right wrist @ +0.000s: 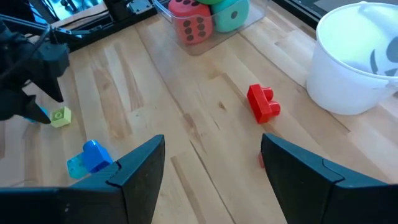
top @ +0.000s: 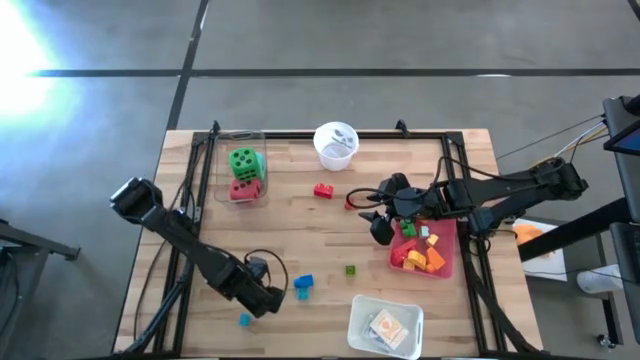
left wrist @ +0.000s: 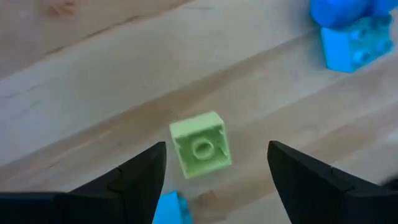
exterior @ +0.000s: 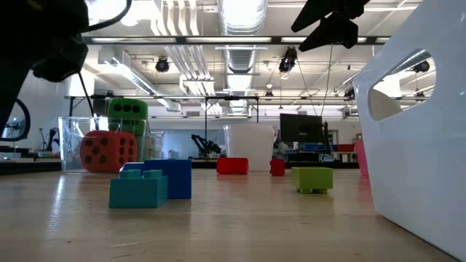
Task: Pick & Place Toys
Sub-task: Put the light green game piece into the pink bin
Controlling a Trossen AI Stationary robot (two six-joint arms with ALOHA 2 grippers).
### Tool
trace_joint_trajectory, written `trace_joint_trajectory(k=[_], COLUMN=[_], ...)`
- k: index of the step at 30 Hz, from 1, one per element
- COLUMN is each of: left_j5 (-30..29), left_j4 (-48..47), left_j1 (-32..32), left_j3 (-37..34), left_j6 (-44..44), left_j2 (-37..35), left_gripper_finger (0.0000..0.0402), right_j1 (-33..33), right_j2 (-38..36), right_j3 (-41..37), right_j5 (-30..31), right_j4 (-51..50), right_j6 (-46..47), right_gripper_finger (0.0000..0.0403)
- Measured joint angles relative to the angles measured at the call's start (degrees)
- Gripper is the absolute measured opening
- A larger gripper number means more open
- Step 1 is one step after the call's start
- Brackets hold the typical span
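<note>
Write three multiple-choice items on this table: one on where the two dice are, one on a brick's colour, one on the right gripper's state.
1. Where are the green die and the red die?
A. loose on the tabletop
B. inside a clear container
C. on the floor

2. What colour is the brick lying between the fingers of the left gripper?
A. red
B. orange
C. light green

3. How is the right gripper?
A. open, holding nothing
B. shut on a brick
C. shut on a die

Answers: 1 B, as the high view shows both dice within the container's transparent walls. 2 C, as the left wrist view shows a light green brick on the wood. 3 A, as the right wrist view shows its fingers wide apart over bare table.
</note>
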Motion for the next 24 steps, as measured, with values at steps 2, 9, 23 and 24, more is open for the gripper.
trace_joint_trajectory(k=[2, 9, 23, 24], left_j5=[0.1, 0.1, 1.1, 1.7], left_j4=[-0.2, -0.3, -0.4, -0.2], left_j1=[0.0, 0.0, 0.3, 0.3], left_j3=[0.0, 0.0, -0.8, -0.9], left_j6=[0.0, 0.3, 1.1, 1.1], left_j2=[0.8, 2.1, 3.0, 3.2], left_gripper_finger=[0.0279, 0.0279, 0.0280, 0.0280], right_j1=[0.0, 0.0, 0.0, 0.0], right_j2=[0.0, 0.0, 0.0, 0.0], right_j3=[0.0, 0.0, 0.0, 0.0], right_j5=[0.0, -1.2, -1.3, -1.3], right_j4=[0.0, 0.0, 0.0, 0.0], right_j6=[0.0, 0.0, 0.0, 0.0], right_gripper_finger=[0.0258, 0.0258, 0.0258, 0.0258])
